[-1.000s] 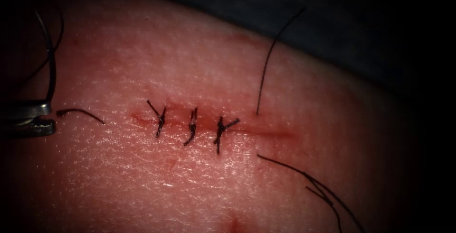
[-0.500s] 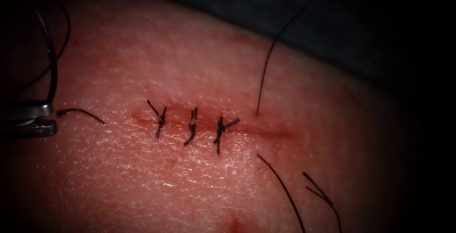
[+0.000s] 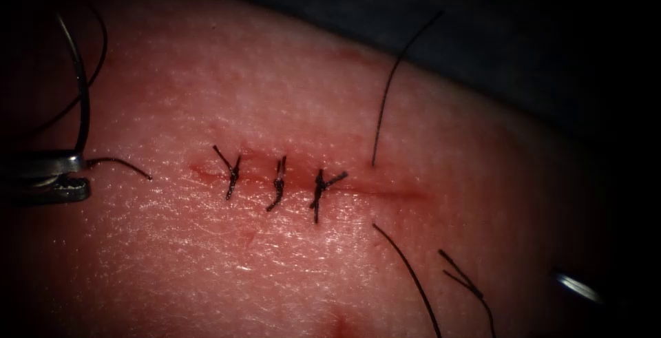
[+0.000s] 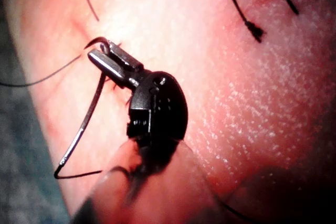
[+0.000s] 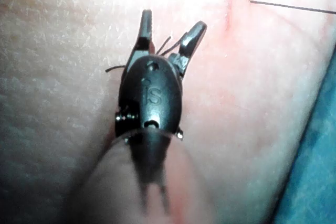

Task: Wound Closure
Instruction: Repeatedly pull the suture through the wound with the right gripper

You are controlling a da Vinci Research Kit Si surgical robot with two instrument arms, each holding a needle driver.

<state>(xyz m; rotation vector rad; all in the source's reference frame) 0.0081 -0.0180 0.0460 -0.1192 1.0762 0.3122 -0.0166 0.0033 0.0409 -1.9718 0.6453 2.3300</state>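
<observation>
Left arm's steel needle driver (image 3: 72, 176) is sitting at the far left of the pink pork-belly tissue (image 3: 289, 104), well left of the cut (image 3: 303, 181), jaws clamped on the thin dark curved needle (image 4: 86, 124) near one end. The needle is clear of the tissue, arcing away from the jaws with black suture thread (image 4: 37, 81) trailing off it. Right arm's needle driver (image 5: 167, 38) is hovering over the tissue, jaws spread, holding nothing.

Handling, as I'm reading it: needle is stiff, light and slick, so grip on the body, not the tip. Thread is limp and snag-prone. Tissue is soft.
</observation>
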